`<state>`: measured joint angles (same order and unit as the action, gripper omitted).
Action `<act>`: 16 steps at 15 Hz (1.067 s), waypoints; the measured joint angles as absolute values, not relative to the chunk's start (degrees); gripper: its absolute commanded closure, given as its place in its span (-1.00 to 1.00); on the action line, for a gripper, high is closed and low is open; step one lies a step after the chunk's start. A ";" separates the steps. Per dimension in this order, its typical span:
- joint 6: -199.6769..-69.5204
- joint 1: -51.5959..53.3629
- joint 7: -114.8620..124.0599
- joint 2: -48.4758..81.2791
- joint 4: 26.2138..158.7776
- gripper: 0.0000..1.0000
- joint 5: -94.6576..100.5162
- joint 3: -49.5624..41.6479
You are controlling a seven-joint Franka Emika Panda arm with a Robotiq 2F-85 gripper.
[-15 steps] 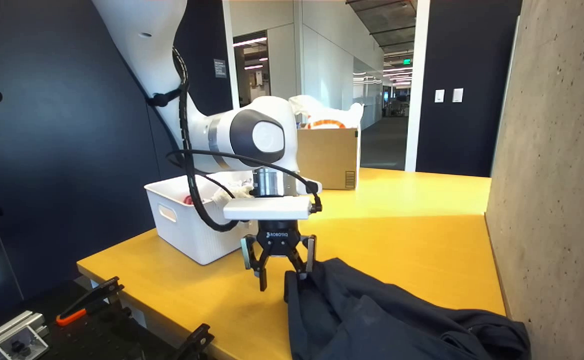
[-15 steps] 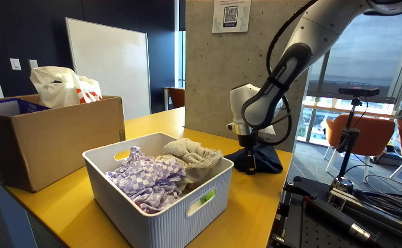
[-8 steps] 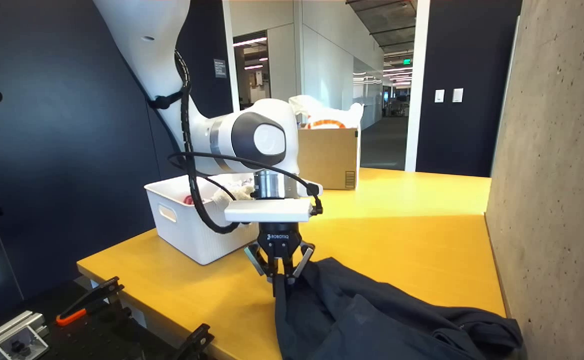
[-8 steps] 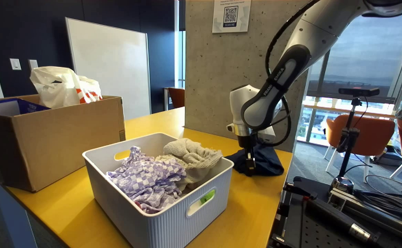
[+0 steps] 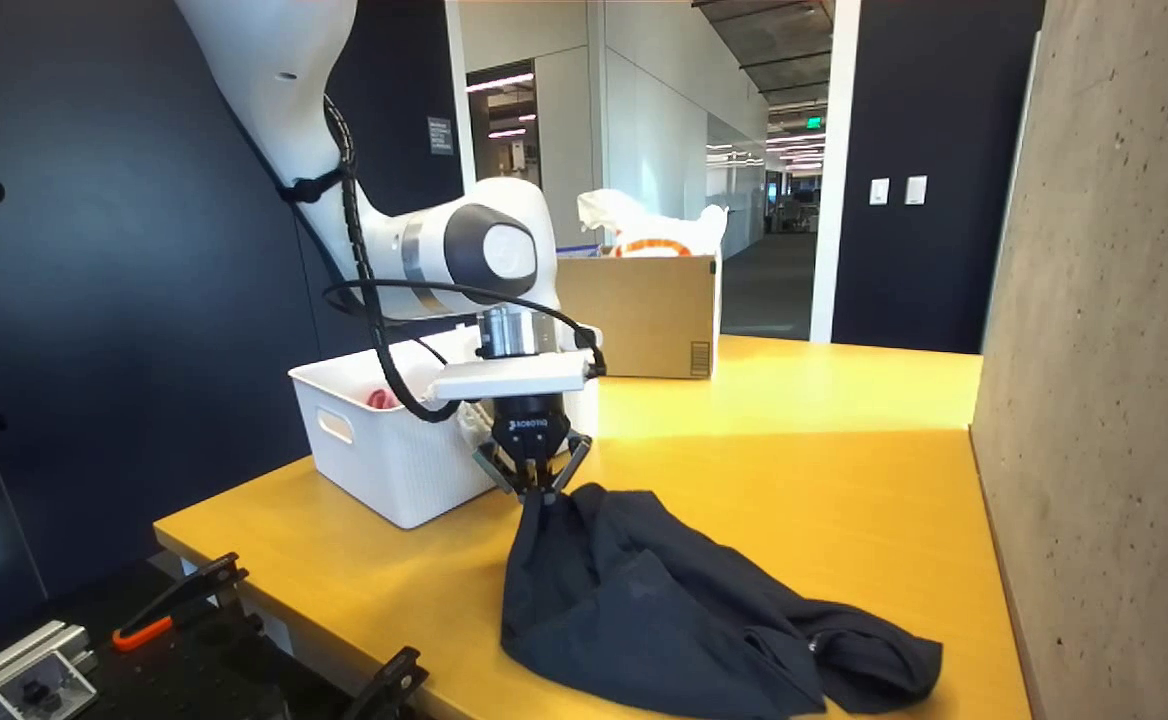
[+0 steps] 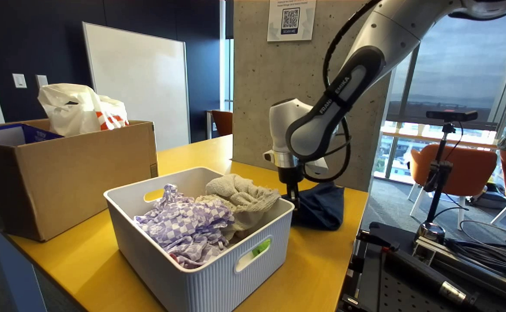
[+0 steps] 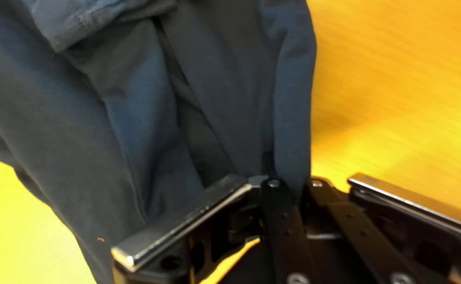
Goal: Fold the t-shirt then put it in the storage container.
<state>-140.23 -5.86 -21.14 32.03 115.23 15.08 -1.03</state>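
T-shirt (image 5: 664, 610): rumpled on the table (image 5: 814, 500), near the storage container (image 6: 218, 286); likely to bunch rather than fold if dragged low.
Jaws: clamped on the T-shirt's edge; may slip off if pinching just a thin layer.
Checked cloth (image 6: 183, 221), beige cloth (image 6: 240, 195): heaped in the storage container; apt to crowd a neat fold.

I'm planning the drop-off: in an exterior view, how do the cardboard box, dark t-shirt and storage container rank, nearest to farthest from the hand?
1. Dark t-shirt: pinched in the hand.
2. Storage container: behind it, picture left.
3. Cardboard box: farther back, picture right.
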 measured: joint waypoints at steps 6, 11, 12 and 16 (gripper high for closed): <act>-137.16 0.50 -18.91 31.21 110.47 0.97 15.34 0.27; -137.20 -0.38 -18.34 26.41 112.71 0.97 15.38 -1.33; -137.23 -0.96 -18.29 25.03 113.77 0.97 15.38 -1.95; -137.42 -4.06 -18.14 19.66 118.17 0.97 15.39 -4.78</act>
